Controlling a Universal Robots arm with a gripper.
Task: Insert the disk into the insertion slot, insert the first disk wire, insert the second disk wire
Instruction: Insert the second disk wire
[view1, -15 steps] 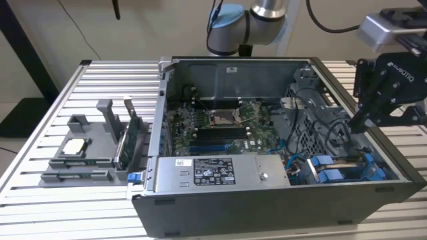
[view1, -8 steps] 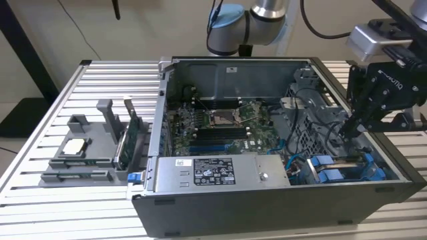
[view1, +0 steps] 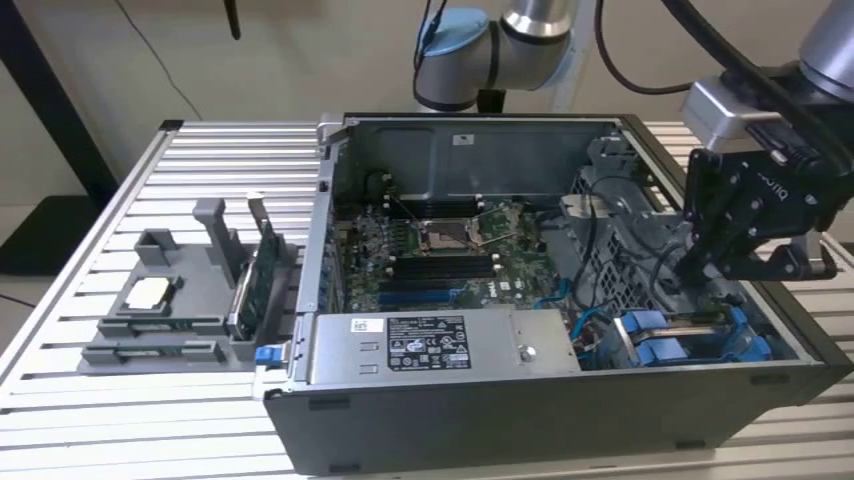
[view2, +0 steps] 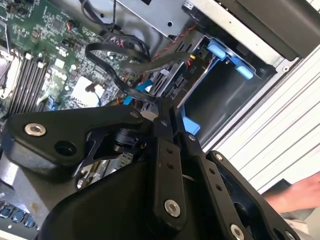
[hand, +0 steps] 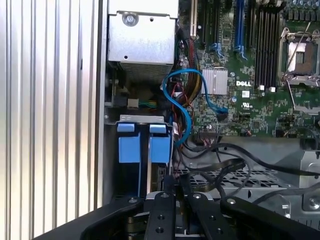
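My gripper (view1: 697, 272) reaches down into the open computer case, at the exterior view's right, just above the insertion slot (view1: 667, 345) with its bright blue fittings. In both wrist views the fingers are pressed together, and a flat black disk wire (view2: 131, 89) runs into the tips of the gripper (view2: 162, 111). In the first wrist view the gripper (hand: 176, 186) sits beside the slot's blue fittings (hand: 129, 149). A thin silver edge of the disk (hand: 149, 172) stands between them; its label is hidden. The bay's blue clips (view2: 230, 55) show in the second wrist view.
A grey labelled power-supply box (view1: 427, 345) lies along the case front. The motherboard (view1: 441, 250) fills the case floor. A blue cable (hand: 185, 117) and black wires (hand: 220, 167) crowd the space by the bay. A grey parts fixture (view1: 174, 300) stands on the slatted table. A hand (view2: 300, 192) rests outside the case.
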